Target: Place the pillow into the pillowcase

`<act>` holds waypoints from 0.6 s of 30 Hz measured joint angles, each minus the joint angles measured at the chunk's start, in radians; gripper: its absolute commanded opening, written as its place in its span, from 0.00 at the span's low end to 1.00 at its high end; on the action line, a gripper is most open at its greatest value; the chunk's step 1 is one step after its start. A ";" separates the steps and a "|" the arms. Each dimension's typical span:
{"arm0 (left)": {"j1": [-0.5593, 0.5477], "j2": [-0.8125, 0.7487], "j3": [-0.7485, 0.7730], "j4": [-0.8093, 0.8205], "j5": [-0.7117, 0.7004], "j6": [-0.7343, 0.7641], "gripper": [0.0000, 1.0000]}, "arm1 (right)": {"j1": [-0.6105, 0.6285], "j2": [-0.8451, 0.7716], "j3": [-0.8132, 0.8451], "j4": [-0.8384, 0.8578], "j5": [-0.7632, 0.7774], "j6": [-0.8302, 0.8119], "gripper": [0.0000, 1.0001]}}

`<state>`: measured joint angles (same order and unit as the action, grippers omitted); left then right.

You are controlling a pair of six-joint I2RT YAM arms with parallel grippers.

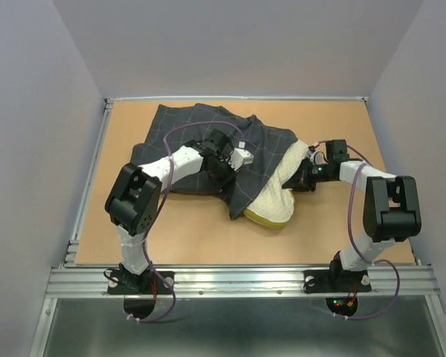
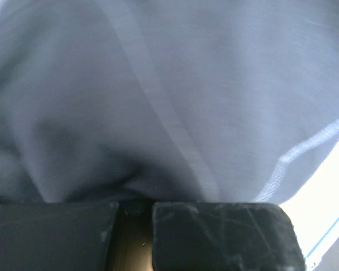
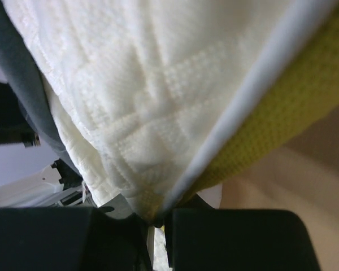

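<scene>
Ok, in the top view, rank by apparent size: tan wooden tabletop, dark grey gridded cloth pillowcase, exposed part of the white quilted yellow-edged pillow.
Tan wooden tabletop, largest.
Dark grey gridded pillowcase, next.
Exposed white quilted pillow end, smallest; its rest is hidden under the cloth.

Tan tabletop [image 1: 208, 238] w/ aluminium rail [image 1: 238, 279] along near edge — grey walls [image 1: 238, 44] on 3 sides

Quilted pillow [image 1: 276, 197] partly inside rumpled grey checked pillowcase [image 1: 208, 145]
</scene>
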<state>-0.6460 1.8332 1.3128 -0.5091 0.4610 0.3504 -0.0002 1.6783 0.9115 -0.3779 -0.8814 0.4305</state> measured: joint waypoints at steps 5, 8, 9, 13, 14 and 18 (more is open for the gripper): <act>0.112 0.118 0.166 -0.029 -0.017 0.039 0.00 | 0.000 -0.051 -0.019 0.007 0.010 0.021 0.01; 0.154 0.167 0.278 -0.024 -0.034 0.103 0.00 | 0.000 -0.040 -0.013 0.014 0.010 0.045 0.01; 0.153 0.168 0.303 -0.034 -0.023 0.142 0.00 | 0.000 -0.028 -0.005 0.016 0.010 0.063 0.00; 0.060 0.126 0.314 -0.107 0.032 0.296 0.00 | 0.000 0.018 0.011 0.065 0.021 0.164 0.01; 0.007 0.103 0.294 -0.137 0.045 0.337 0.00 | 0.000 0.021 0.011 0.077 0.029 0.191 0.00; -0.158 0.030 0.204 -0.224 0.116 0.422 0.11 | -0.010 0.016 -0.002 0.171 0.069 0.321 0.00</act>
<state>-0.8043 1.8633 1.5169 -0.7334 0.5766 0.7727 -0.0097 1.6939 0.9096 -0.2066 -0.8120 0.7517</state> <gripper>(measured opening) 0.055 0.100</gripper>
